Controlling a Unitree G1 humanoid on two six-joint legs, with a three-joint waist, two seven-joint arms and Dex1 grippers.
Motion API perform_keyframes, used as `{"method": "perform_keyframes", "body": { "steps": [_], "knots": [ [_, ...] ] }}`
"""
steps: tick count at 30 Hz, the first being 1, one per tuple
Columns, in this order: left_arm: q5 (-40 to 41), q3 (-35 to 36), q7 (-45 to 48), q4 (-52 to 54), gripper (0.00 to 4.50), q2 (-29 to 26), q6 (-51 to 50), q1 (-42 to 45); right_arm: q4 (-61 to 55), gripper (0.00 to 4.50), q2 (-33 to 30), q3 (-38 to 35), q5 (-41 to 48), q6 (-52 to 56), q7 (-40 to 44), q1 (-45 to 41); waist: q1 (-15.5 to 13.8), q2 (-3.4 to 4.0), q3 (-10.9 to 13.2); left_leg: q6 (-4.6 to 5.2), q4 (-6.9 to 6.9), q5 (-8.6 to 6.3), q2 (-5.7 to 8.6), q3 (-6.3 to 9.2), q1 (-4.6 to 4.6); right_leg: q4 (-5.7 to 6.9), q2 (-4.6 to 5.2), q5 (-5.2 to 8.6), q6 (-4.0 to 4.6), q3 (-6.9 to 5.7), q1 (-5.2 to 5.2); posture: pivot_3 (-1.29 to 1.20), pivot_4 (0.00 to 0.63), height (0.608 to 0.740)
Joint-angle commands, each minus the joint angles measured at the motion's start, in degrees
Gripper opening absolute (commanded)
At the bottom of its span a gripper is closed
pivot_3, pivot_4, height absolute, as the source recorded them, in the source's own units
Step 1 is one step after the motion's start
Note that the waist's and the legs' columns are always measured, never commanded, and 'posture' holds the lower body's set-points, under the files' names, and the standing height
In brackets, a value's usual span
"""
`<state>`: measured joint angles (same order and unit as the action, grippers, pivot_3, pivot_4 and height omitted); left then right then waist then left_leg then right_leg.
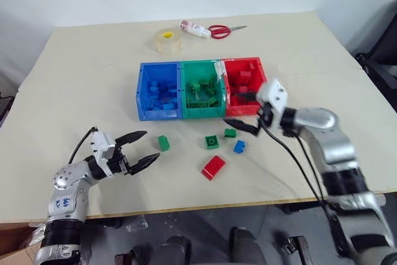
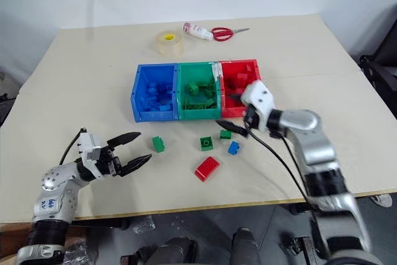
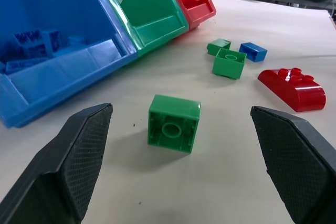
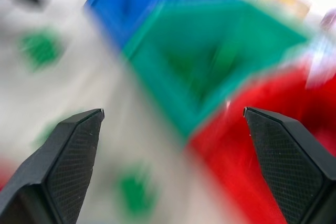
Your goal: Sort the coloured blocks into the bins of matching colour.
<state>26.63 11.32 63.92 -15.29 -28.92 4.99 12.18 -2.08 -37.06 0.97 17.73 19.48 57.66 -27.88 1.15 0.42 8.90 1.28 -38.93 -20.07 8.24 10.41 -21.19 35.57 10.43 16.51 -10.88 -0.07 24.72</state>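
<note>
left gripper jaws apart, right gripper jaws apart

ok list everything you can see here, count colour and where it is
blue bin: one, blue, robot's-left end of the joined row, blue blocks inside
green bin: one, green, middle of the row, green blocks inside
red bin: one, red, robot's-right end, red pieces inside
green blocks: three loose, green, on the table before the bins
blue block: one, blue, before the red bin
red block: one, red, flat, nearest the table's front edge
tape roll: one, clear yellowish, behind the bins
scissors: one pair, red handles, far side of the table
tube: one, white, beside the scissors
table: one, cream
left gripper: open, facing the nearest green block
right gripper: open, at the red bin's front
</note>
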Motion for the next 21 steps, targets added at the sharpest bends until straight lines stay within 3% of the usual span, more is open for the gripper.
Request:
{"method": "perform_keyframes", "body": {
  "steps": [1,6,9,21],
  "knots": [
    [-0.1,0.1,1.5,-1.7,4.5,-0.8,1.1,1.6,-10.5,4.45,-5.8,-6.7,4.8,2.8,3.1,8.5,-0.1,0.0,0.0,0.0,0.0,0.0,-0.01,0.0,0.01,0.0,-0.01,0.0,0.0,0.0,-0.01,0.0,0.15,0.74],
    [-0.2,-0.1,3.3,-4.6,4.5,-1.4,1.9,3.3,-16.3,4.45,-13.7,-12.9,5.5,4.1,5.4,22.3,-0.5,0.0,0.0,0.04,-0.04,-0.03,-0.06,-0.28,0.07,-0.07,0.0,-0.01,-0.02,0.01,-0.02,0.0,0.15,0.74],
    [-0.4,-0.4,4.9,-6.2,4.5,-1.9,2.4,4.1,-17.1,4.45,-15.7,-14.5,5.5,4.6,5.3,25.7,-0.8,-0.01,0.0,0.04,-0.06,-0.04,-0.1,-0.39,0.1,-0.14,0.0,-0.02,-0.05,0.01,-0.06,0.0,0.15,0.74],
    [-0.2,-1.0,4.5,-1.5,4.5,-1.4,1.9,2.7,-12.7,4.45,-10.5,-3.6,3.9,4.7,3.5,15.4,-1.1,-0.04,0.0,0.13,-0.13,-0.11,-0.11,-0.47,0.08,-0.21,0.03,-0.05,-0.1,-0.01,-0.08,0.0,0.15,0.74]
  ]
}}
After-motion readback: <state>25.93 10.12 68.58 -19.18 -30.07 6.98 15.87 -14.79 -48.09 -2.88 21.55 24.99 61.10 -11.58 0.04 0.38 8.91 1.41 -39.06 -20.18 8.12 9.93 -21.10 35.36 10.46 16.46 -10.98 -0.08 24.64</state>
